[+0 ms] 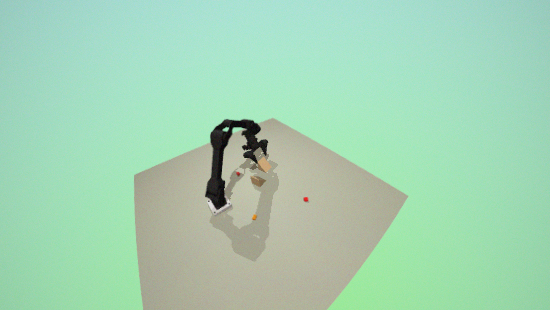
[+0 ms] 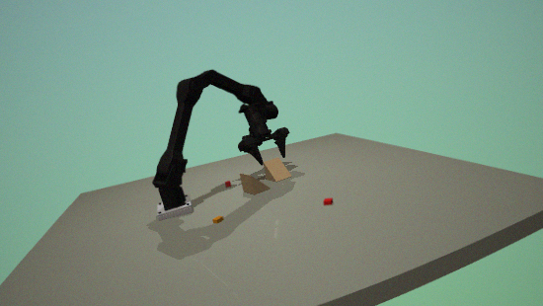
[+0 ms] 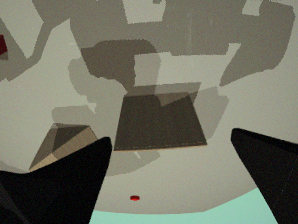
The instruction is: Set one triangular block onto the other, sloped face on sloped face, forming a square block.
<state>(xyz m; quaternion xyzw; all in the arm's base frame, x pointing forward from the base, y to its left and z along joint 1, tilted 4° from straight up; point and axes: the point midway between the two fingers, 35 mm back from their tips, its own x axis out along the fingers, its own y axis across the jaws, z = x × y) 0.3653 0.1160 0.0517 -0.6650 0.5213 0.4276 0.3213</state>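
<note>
Two tan triangular blocks lie apart on the table [image 1: 350, 240] [image 2: 395, 237], each with its sloped face up. The farther block [image 1: 265, 164] [image 2: 276, 170] is lighter, and the nearer block [image 1: 258, 181] [image 2: 253, 185] is darker. My gripper [image 1: 257, 154] [image 2: 271, 158] [image 3: 172, 139] is open and empty. It hangs a little above the farther block without touching it. In the wrist view one block [image 3: 160, 121] lies in shadow between my fingers. The other block [image 3: 61, 141] shows at the lower left, partly hidden by a finger.
A small red cube [image 1: 238, 173] [image 2: 228, 184] [image 3: 1, 44] lies near the nearer block, toward the arm's base [image 1: 218, 206] [image 2: 174, 210]. Another red cube [image 1: 306, 199] [image 2: 328, 201] [image 3: 135, 197] lies farther out. A small orange piece [image 1: 254, 217] [image 2: 218, 219] lies in front of the base.
</note>
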